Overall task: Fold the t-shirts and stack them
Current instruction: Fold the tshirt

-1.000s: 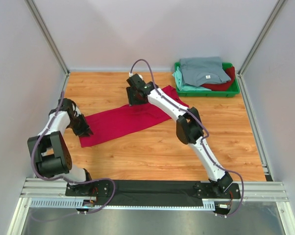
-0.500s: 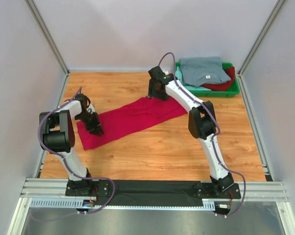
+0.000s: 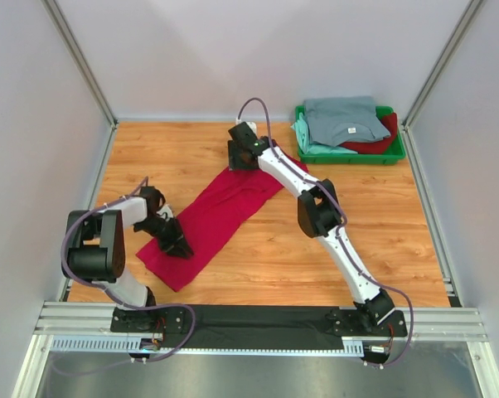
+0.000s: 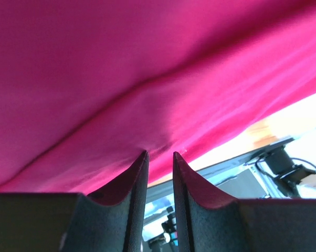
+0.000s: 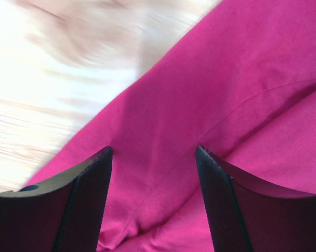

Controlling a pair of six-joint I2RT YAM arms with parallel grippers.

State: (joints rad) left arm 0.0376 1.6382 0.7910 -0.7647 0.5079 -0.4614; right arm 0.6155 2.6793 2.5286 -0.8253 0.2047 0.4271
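**A:** Where is the crimson t-shirt (image 3: 225, 207) lying?

**B:** It is lying as a long strip on the bench (image 3: 266, 274). It is running on a slant from near left to far right, its far end close by the green tray (image 3: 374, 157) where the grey-blue t-shirt (image 3: 342, 118) is sitting.

**A:** And the claws?

**B:** The left claw (image 3: 176, 243) is sitting at the strip's near-left end. Its wrist view is cramped, but the fingers are looking almost together with red cloth lying beneath the tips. I am reading it as pressing on the shirt. The right claw (image 3: 241, 159) is hanging over the far end with its fingers spread wide, gripping nothing.

**A:** What is the next move turning on?

**B:** I am judging that each arm is nearer its own end of the long axis. The far end is lying directly under the right claw, so that claw is probably needing only to drop and close there.
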